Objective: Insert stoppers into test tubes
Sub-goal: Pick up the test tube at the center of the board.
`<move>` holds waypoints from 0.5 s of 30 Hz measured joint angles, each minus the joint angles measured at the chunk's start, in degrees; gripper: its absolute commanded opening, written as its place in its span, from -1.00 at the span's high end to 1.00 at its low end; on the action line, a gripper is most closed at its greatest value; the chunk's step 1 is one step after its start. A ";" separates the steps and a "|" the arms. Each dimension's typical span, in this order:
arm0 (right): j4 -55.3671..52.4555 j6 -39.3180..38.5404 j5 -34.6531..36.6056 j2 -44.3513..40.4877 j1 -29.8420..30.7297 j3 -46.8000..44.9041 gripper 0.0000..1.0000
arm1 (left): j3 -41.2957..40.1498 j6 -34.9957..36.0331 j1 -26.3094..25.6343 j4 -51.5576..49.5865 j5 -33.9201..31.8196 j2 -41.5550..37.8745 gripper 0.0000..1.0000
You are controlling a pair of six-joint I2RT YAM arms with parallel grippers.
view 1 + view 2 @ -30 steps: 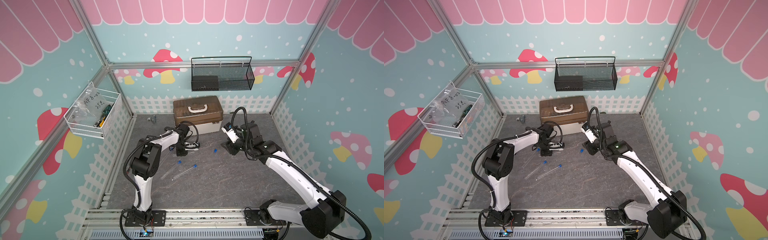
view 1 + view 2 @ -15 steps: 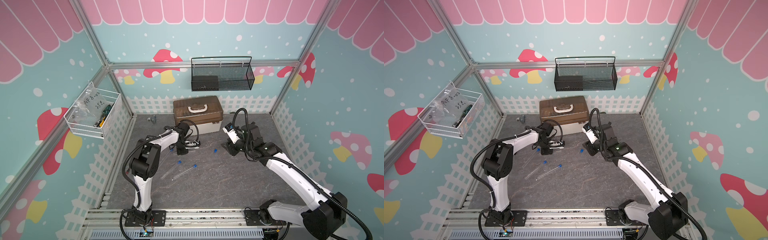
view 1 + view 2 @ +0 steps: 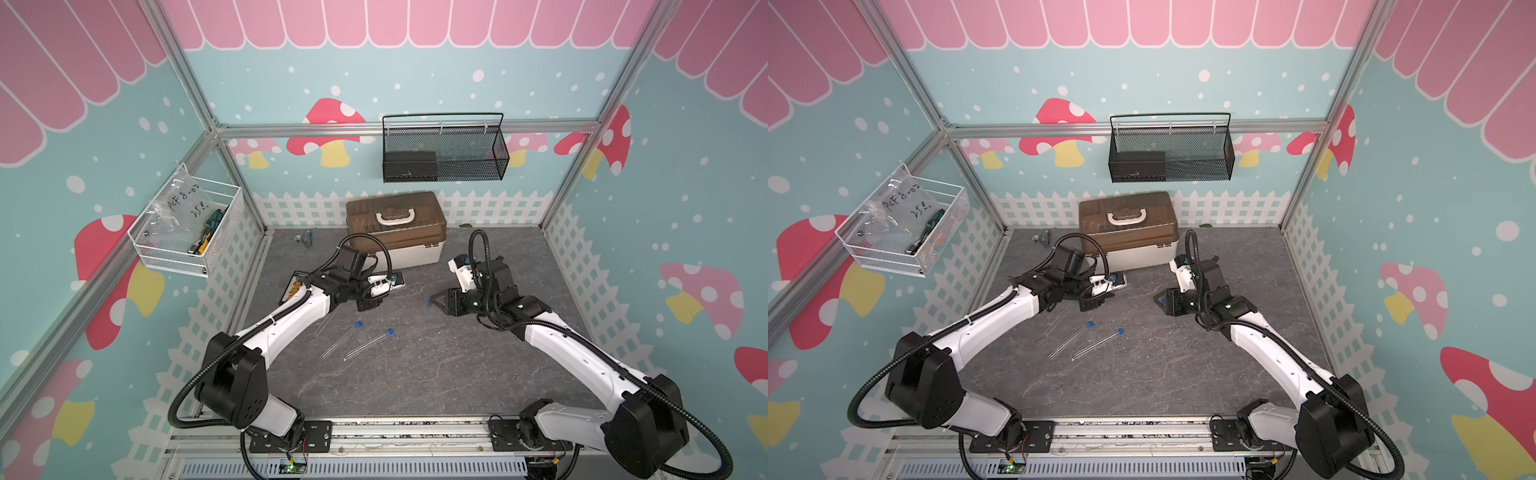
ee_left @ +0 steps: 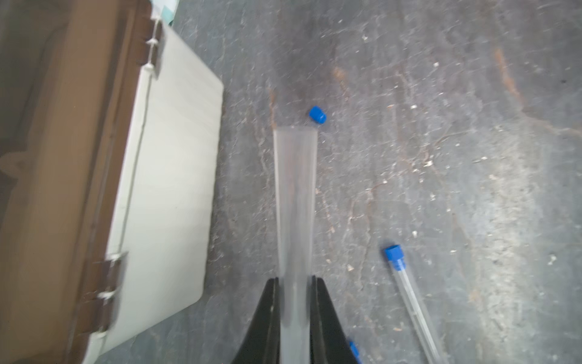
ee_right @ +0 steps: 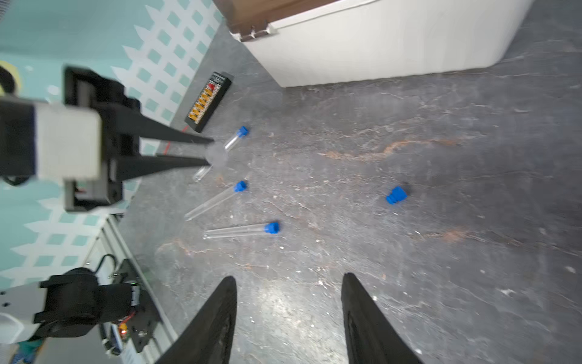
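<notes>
clear tube (image 4: pixel 294 189) juts straight from left gripper (image 4: pixel 294 279).

loose stopper (image 3: pixel 430 302): right of capped tubes (image 3: pixel 368 345) | case (image 3: pixel 395 232): behind both

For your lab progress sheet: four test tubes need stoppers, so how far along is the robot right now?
Done: three test tubes lie stoppered. In hand: the left jaws are shut on the fourth tube, its mouth open. Left: the last stopper lies loose in front of the open, empty right jaws; it has yet to be picked up and pushed in.
</notes>
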 measured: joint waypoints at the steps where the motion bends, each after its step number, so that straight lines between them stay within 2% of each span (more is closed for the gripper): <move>1: 1.03 1.31 -1.18 0.33 0.42 0.02 -0.15 | -1.88 -0.46 -1.01 1.46 0.13 -0.83 0.72; 5: 3.30 4.79 -4.39 2.93 2.45 1.62 -0.16 | -6.45 -2.10 -3.52 6.08 0.33 -2.56 0.71; 15: 3.26 9.03 -6.95 13.90 5.35 8.22 0.01 | -7.61 -2.82 -4.33 11.74 0.26 -2.91 0.72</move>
